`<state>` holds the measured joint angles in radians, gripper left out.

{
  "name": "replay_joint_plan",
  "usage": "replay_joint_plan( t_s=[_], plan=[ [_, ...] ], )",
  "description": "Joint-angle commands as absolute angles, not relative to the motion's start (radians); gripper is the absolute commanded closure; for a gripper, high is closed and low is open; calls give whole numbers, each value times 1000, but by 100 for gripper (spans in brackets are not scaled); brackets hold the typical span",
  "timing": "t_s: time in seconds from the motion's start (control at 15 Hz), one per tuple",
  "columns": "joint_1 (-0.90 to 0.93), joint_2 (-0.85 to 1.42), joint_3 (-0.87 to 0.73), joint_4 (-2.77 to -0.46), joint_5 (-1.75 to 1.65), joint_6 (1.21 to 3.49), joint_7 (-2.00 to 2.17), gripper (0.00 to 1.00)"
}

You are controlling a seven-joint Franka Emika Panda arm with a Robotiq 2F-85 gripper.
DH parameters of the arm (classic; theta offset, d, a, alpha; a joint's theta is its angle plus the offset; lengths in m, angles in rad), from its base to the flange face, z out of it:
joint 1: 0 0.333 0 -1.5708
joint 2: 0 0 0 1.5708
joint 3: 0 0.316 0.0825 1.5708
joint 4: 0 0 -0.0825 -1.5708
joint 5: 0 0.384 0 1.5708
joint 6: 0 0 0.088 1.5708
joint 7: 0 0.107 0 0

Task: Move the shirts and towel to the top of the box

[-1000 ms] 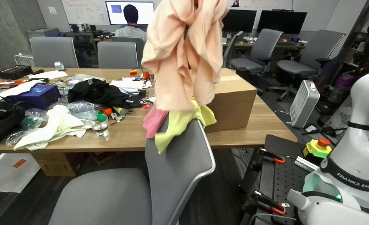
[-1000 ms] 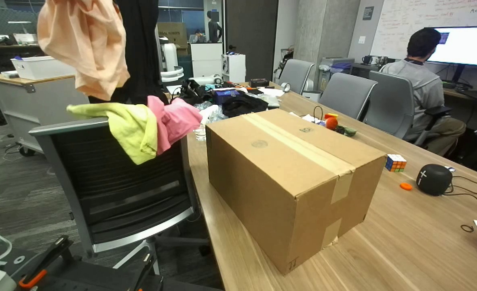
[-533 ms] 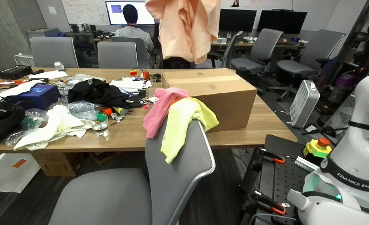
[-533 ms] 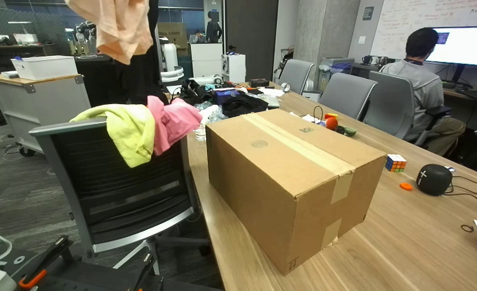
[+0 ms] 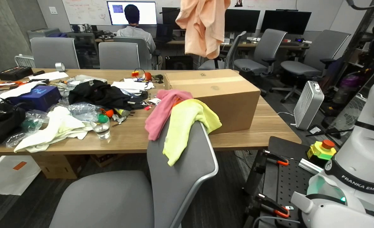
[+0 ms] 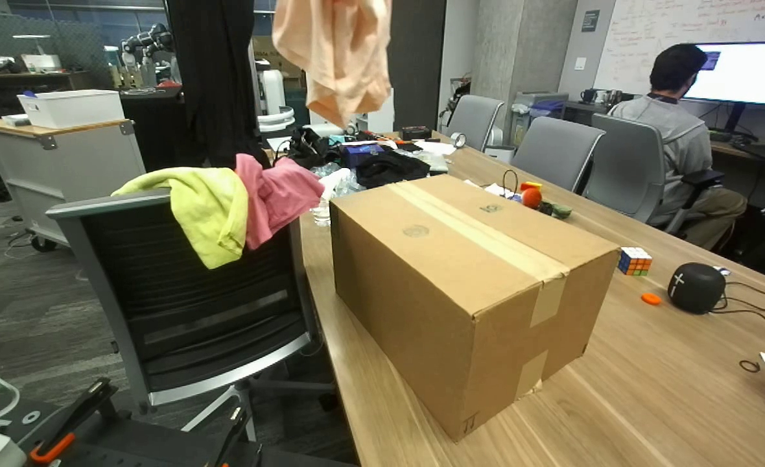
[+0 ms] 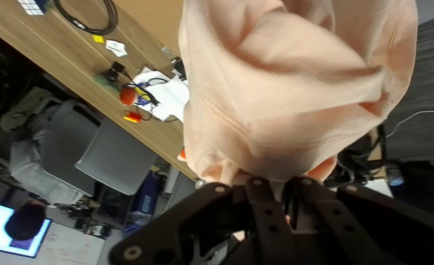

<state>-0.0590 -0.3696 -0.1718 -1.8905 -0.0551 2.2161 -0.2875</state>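
A peach shirt (image 5: 204, 30) hangs bunched in the air, its lower folds higher than the cardboard box (image 5: 234, 114) and apart from it. In the wrist view my gripper (image 7: 281, 182) is shut on the shirt (image 7: 287, 92), whose cloth hides the fingertips. Both exterior views cut the gripper off above the top edge. Over the chair back lie a pink cloth (image 6: 279, 198) and a yellow-green cloth (image 6: 207, 214). Which of these two is a shirt and which the towel, I cannot tell. On the top of the box (image 6: 382, 227) there is only tape.
Close beside the wooden table (image 6: 668, 383) stands a grey chair (image 5: 187, 164). Black clothing (image 5: 95, 95), a white and pale-green cloth (image 5: 57, 126) and a glass of water (image 5: 103, 129) lie or stand on the table. A puzzle cube (image 6: 634, 261) and speaker (image 6: 697, 288) are near the box.
The peach shirt has risen clear of the chair and shifted towards the box. Freed from it, the yellow-green cloth has settled on the chair back, with the pink cloth still partly under it.
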Motion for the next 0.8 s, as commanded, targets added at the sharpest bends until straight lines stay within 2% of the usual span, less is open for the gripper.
replay_joint_plan(
  t_s=[0.0,0.4,0.47,0.53,0.73],
  plan=[
    [-143,-303,-205,-1819,-122,2310,-227,97],
    [-271,-247,-202,-1795,-279,2484,-26,97],
    [-291,-243,-195,-1799,-325,2513,21,64],
    [-311,-239,-184,-1801,-382,2541,72,63],
    [-368,-237,-142,-1805,-590,2576,220,42]
  ],
)
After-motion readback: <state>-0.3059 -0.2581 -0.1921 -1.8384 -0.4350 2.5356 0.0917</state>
